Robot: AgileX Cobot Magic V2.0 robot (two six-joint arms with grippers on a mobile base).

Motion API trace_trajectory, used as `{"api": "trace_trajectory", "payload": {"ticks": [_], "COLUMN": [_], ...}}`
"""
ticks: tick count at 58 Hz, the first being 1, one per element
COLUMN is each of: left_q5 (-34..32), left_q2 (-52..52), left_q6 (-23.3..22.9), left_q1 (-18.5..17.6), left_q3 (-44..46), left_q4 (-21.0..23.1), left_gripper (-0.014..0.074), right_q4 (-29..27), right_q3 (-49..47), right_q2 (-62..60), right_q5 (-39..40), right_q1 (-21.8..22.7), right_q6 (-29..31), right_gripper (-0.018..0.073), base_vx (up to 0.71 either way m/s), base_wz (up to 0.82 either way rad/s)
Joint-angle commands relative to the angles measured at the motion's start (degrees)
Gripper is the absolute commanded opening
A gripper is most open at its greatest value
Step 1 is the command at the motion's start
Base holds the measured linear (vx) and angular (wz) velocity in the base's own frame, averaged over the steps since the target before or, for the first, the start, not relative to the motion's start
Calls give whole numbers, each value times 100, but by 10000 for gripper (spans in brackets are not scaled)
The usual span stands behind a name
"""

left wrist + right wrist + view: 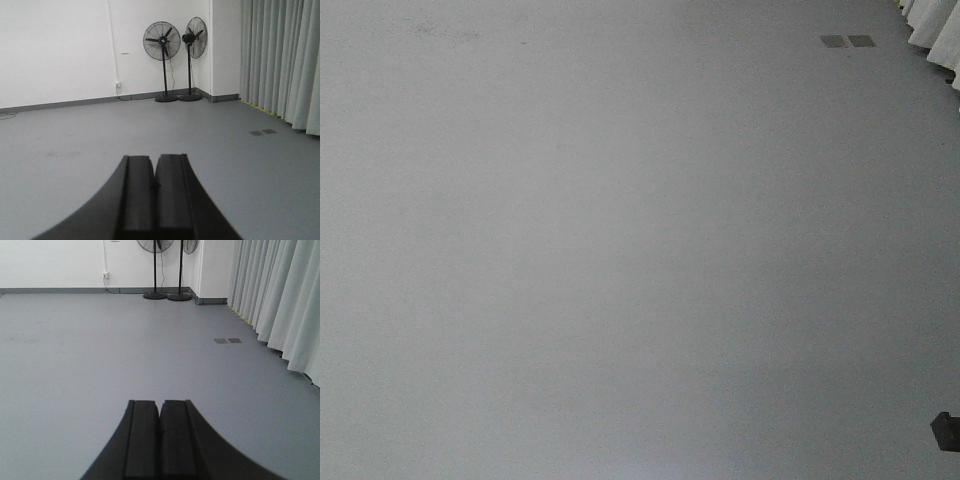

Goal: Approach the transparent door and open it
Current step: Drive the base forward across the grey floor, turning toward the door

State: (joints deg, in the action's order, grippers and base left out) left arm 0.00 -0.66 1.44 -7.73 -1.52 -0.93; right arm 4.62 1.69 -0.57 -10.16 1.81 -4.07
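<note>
While left hand (154, 161) and right hand (160, 406) sit clenched empty, grey floor (620, 250), two fans (162, 41), pale curtain (280, 60)

floor (100, 350) open ahead | curtain (280, 305) right | fans (162, 42) (far corner)

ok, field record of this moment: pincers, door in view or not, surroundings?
left pincer: shut, holding nothing
right pincer: shut, holding nothing
transparent door: not in any view
floor: grey
curtain: pale, along right side
left fan, right fan: on stands, far corner
floor plates: two, near curtain
</note>
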Motion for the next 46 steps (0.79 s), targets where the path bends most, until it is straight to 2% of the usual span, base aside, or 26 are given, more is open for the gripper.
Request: {"api": "trace_trajectory", "payload": {"ticks": [1, 46], "left_q5": [-507, -507], "left_q2": [-68, -68], "left_q6": [-53, -53], "left_q1": [-22, -22], "left_q3": [-177, -177], "left_q4": [50, 50], "left_gripper": [-6, -6], "right_q4": [21, 21], "right_q3": [77, 77], "right_q2": [-90, -90], "right_q5": [482, 484], "right_q1": [32, 32], "right_q6": [-5, -5], "right_gripper": [-5, -5], "base_vx": [0, 3], "base_wz": [0, 0]}}
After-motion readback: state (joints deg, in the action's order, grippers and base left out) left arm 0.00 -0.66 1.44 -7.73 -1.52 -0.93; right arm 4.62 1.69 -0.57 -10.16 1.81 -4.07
